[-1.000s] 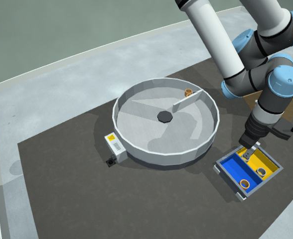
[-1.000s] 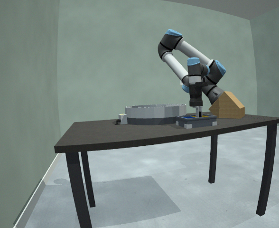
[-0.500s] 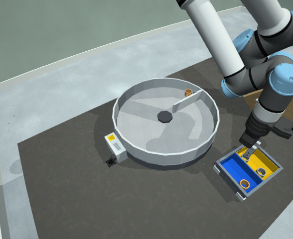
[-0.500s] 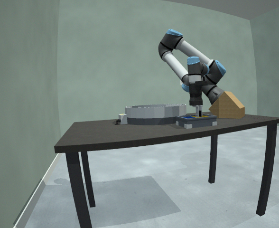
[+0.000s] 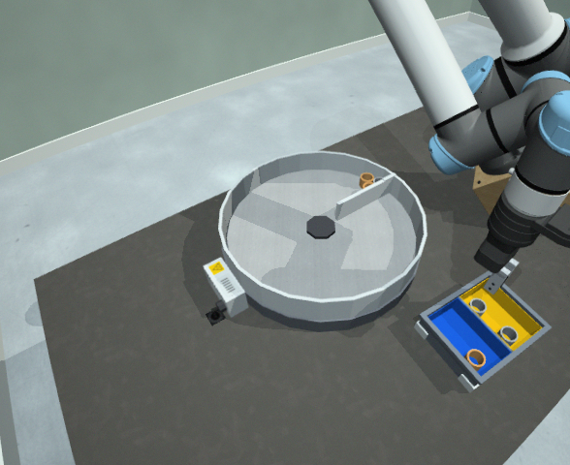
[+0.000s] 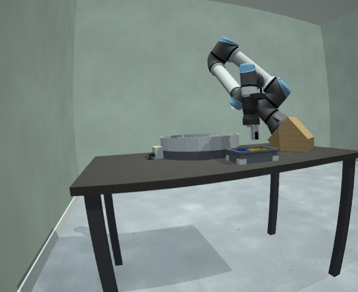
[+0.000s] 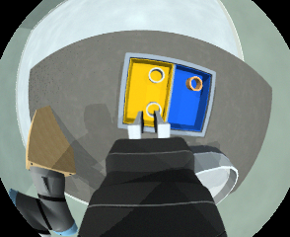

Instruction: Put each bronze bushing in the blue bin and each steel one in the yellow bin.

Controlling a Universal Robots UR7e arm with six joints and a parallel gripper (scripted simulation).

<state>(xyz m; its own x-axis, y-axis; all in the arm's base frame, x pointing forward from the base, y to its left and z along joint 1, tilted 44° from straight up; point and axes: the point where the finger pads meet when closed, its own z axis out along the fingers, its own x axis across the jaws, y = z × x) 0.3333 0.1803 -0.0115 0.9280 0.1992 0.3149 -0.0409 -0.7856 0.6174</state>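
My gripper [image 5: 496,281] hangs a little above the far end of the yellow bin [image 5: 505,312], fingers slightly apart with nothing between them; it also shows in the side view [image 6: 254,135] and the wrist view [image 7: 151,122]. Two steel bushings [image 5: 477,305] [image 5: 507,333] lie in the yellow bin. One bronze bushing [image 5: 475,357] lies in the blue bin [image 5: 463,332]. Another bronze bushing [image 5: 365,178] sits on the turntable [image 5: 320,234] at the far rim, behind the white diverter bar [image 5: 364,196]. Something dark beside it is mostly hidden.
A white control box [image 5: 224,286] with a yellow warning label stands against the turntable's near left side. A wooden wedge block [image 6: 291,135] carries the arm's base behind the bins. The turntable wall rises between the bins and the disc.
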